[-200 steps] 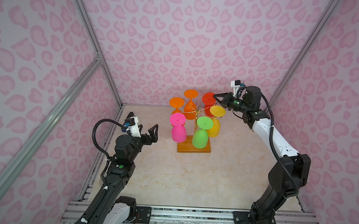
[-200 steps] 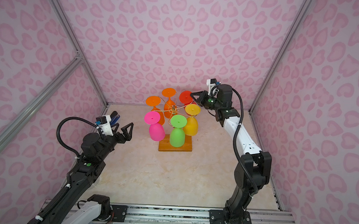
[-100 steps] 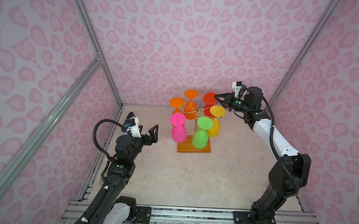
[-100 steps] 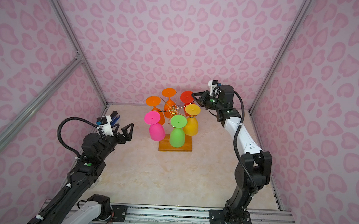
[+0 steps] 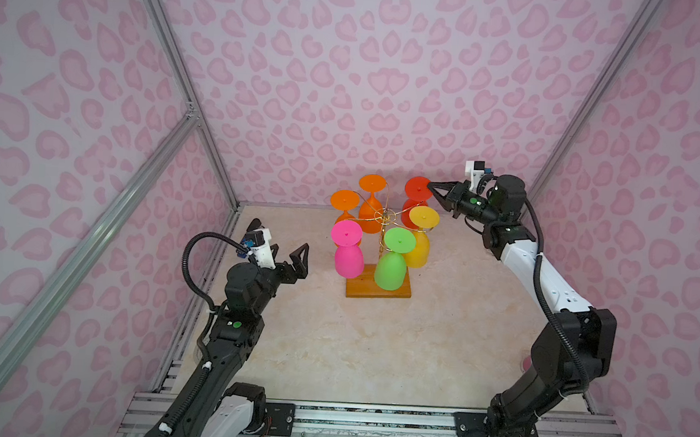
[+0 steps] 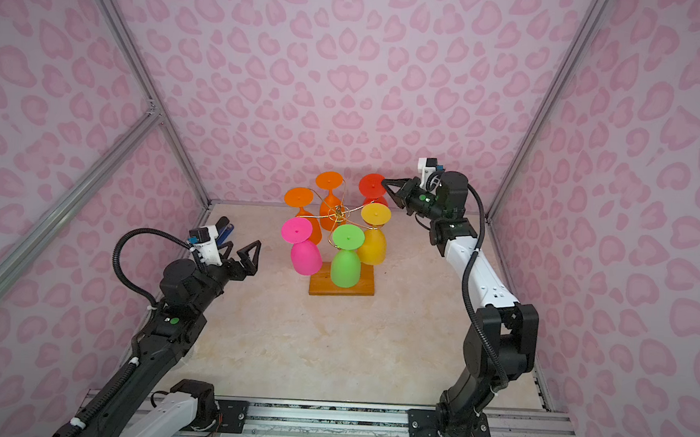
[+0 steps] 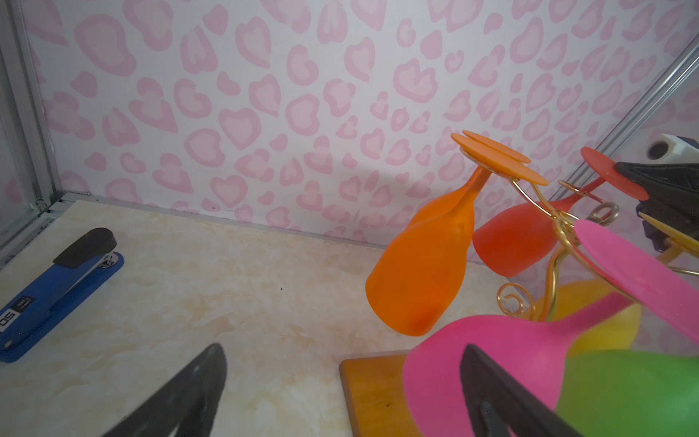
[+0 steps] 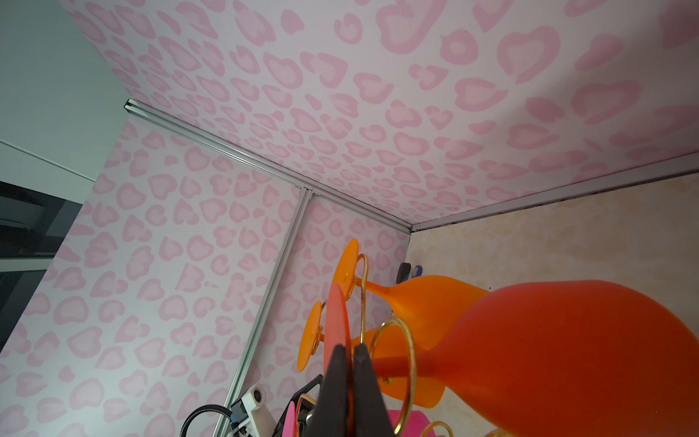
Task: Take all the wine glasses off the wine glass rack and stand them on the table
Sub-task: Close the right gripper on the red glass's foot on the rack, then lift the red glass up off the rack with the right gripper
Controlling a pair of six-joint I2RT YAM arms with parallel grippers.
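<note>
The wine glass rack (image 5: 378,288) (image 6: 342,289) is a gold wire stand on a wooden base, mid-table, with several coloured glasses hanging bowl-down. My right gripper (image 5: 430,185) (image 6: 386,183) (image 8: 350,350) is shut on the rim of the flat foot of the red wine glass (image 5: 416,188) (image 6: 371,185) (image 8: 567,348), which hangs from the back right arm. Its stem still runs through a gold wire loop (image 8: 408,340). My left gripper (image 5: 290,251) (image 6: 240,248) (image 7: 342,348) is open and empty, just left of the pink glass (image 7: 491,352) (image 5: 348,261).
Two orange glasses (image 5: 370,206), a green glass (image 5: 391,268) and a yellow glass (image 5: 419,246) also hang on the rack. A blue stapler (image 7: 56,291) (image 6: 225,226) lies by the back left wall. Pink patterned walls enclose the table on three sides.
My right gripper has drawn slightly to the right, and the red glass's foot has shifted with it. The left arm has barely moved.
</note>
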